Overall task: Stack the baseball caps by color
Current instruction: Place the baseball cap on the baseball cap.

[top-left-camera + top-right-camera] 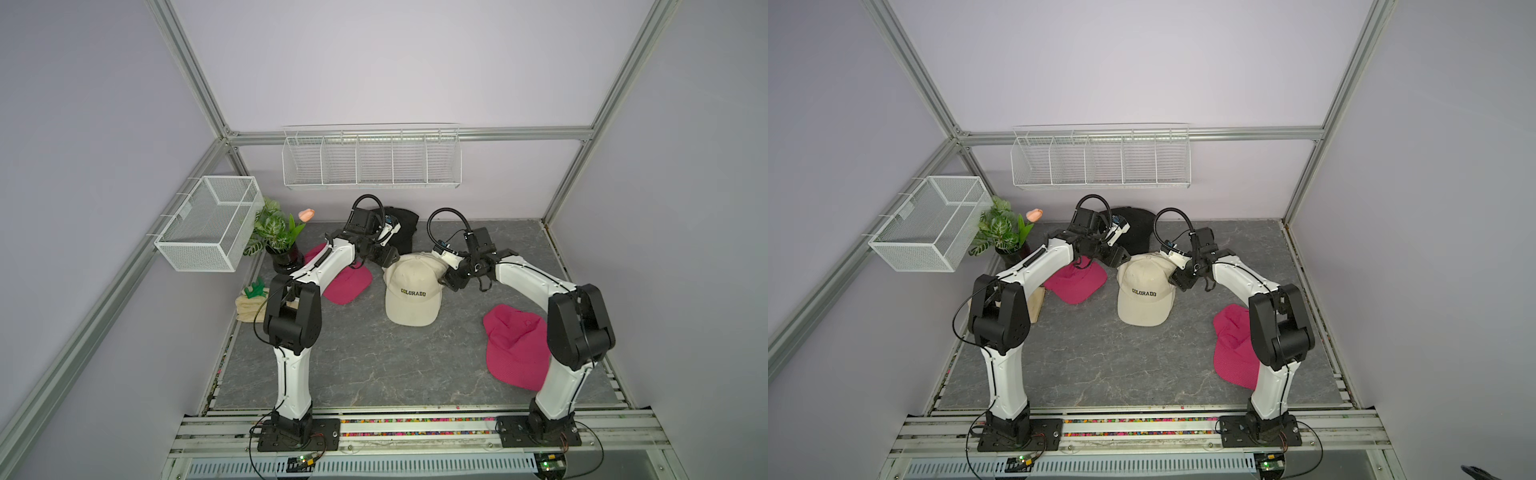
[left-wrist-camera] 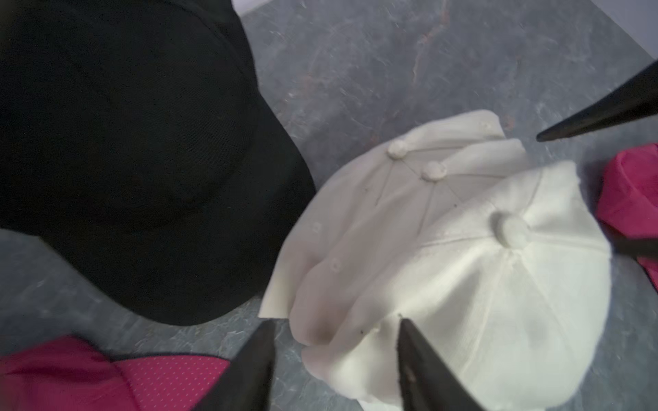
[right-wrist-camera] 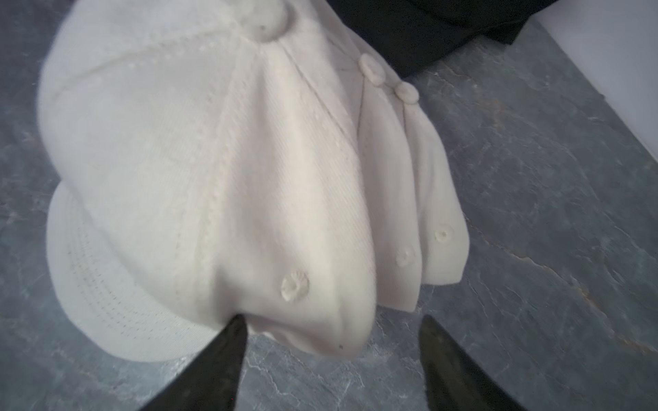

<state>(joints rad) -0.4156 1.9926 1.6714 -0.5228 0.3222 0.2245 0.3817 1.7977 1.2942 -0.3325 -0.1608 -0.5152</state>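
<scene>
Nearest me, a pink cap point(image 1: 515, 345) lies right of the cream caps point(image 1: 411, 291), well apart. The cream caps sit stacked, my left gripper point(image 2: 336, 322) and right gripper point(image 3: 333, 316) at their back edge, fingers spread, gripping nothing. A second pink cap point(image 1: 347, 286) lies just left; black caps point(image 1: 409, 226) just behind.

The only readable text is the word "COLORADO", printed in black capitals across the front of the cream cap point(image 1: 411, 311), just above its brim. It shows near the middle of the frame in both top views, where the cap point(image 1: 1144, 309) faces the camera.
</scene>
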